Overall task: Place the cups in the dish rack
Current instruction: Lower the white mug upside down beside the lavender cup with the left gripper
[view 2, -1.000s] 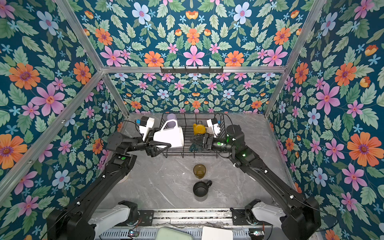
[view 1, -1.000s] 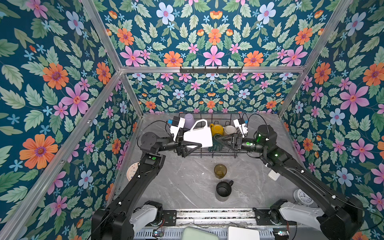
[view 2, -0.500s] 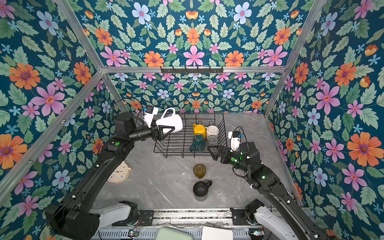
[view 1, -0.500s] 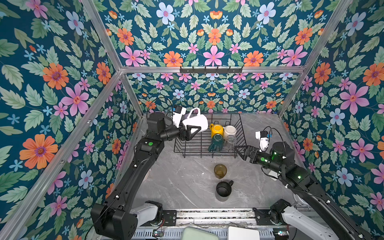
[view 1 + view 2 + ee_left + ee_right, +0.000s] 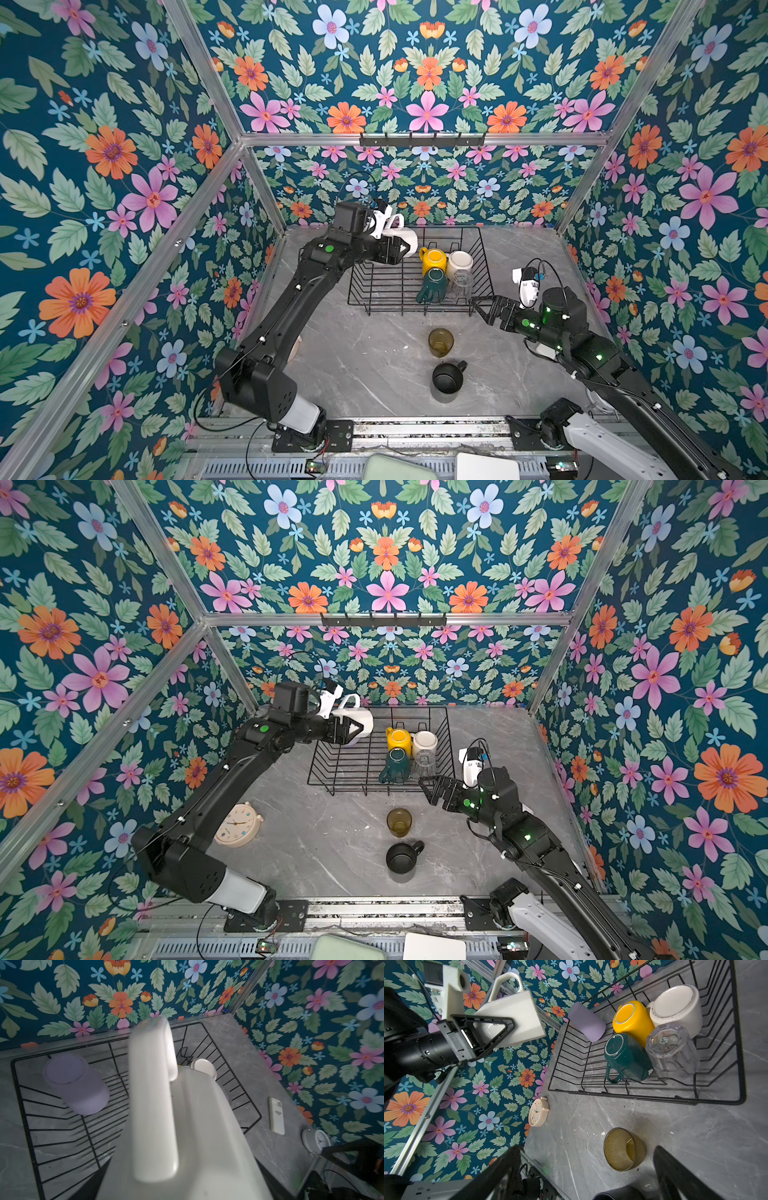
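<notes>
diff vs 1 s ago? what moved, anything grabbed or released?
Right end effector pulled back out of the dish rack toward the near right, open, leaving the clear glass inside. Left end effector, still gripping the white mug, carried it toward the rack's far left. Unchanged: yellow mug, dark-green mug in rack; amber glass, black mug on table.

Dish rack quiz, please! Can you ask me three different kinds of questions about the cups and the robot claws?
1. True or false: the black mug is inside the dish rack.
2. How many cups sit in the dish rack?
3. What does the left claw grip? A a white mug, B a spoon, C nothing.
Key: 1 false; 2 five; 3 A.
</notes>
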`<state>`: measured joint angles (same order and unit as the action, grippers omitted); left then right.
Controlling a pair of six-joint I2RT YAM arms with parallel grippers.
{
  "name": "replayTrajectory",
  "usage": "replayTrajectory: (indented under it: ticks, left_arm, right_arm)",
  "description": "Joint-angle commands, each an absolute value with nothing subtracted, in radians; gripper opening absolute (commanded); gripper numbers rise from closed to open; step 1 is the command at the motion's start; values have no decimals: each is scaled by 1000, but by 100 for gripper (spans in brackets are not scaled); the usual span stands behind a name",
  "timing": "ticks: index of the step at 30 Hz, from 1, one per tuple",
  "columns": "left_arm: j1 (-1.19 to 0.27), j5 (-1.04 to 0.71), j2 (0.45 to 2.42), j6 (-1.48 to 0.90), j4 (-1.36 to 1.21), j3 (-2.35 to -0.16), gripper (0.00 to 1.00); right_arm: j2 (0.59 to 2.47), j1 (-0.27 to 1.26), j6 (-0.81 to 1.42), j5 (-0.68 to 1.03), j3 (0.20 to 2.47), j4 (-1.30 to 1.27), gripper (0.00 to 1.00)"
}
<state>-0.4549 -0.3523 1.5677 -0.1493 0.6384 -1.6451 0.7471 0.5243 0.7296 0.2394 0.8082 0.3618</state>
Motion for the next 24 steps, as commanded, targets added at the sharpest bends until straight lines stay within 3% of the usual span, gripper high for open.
replayTrajectory:
  ticks: [1,12,24]
  left_arm:
    - [-495,-146,1637,-101,755,-1737,0]
    - [-530,-5,1892,-75,931,-1977,0]
    - [-548,63,2048,-65,938,-2070,0]
  right_arm:
    - [731,525,717,225,798,385,99]
    - [652,525,746,219,739,414,99]
    - [585,525,787,215,675,423,99]
